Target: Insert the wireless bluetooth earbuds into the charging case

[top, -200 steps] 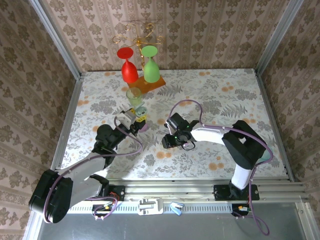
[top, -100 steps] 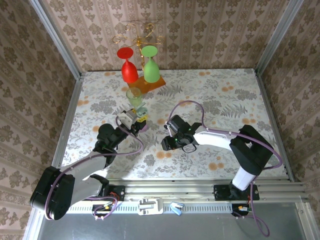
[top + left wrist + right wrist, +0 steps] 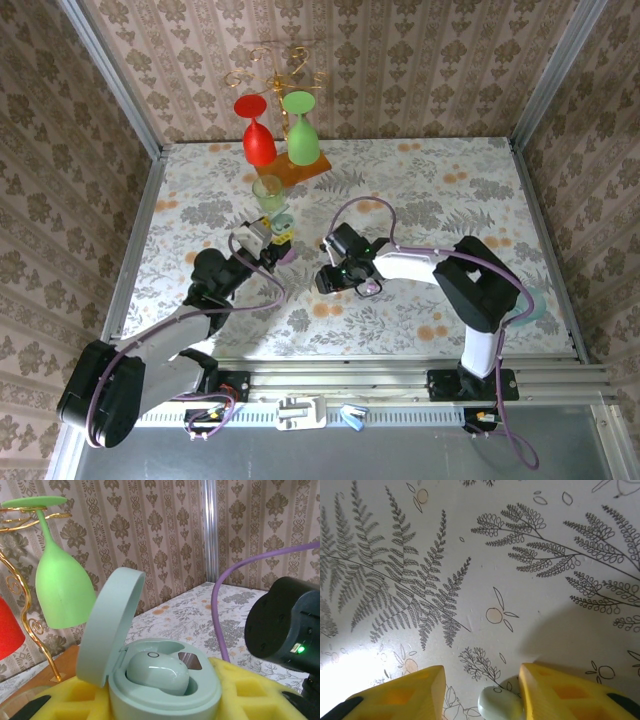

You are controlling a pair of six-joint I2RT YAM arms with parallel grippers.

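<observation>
My left gripper is shut on a mint charging case, gripped between its yellow foam fingers. The case's lid stands open, and one pale mint earbud sits in a well inside. A second pale mint earbud lies on the patterned table between the yellow fingers of my right gripper. That gripper is open, and the bud touches its right finger. From above, the left gripper and right gripper are close together at mid-table.
An upside-down red glass and green glass hang on a gold rack at the back. A small green cup stands just behind the left gripper. The right wrist and a purple cable are near the case.
The right gripper has shifted a little left toward the left gripper, and its arm has swung with it. The left arm and the case have not moved.
</observation>
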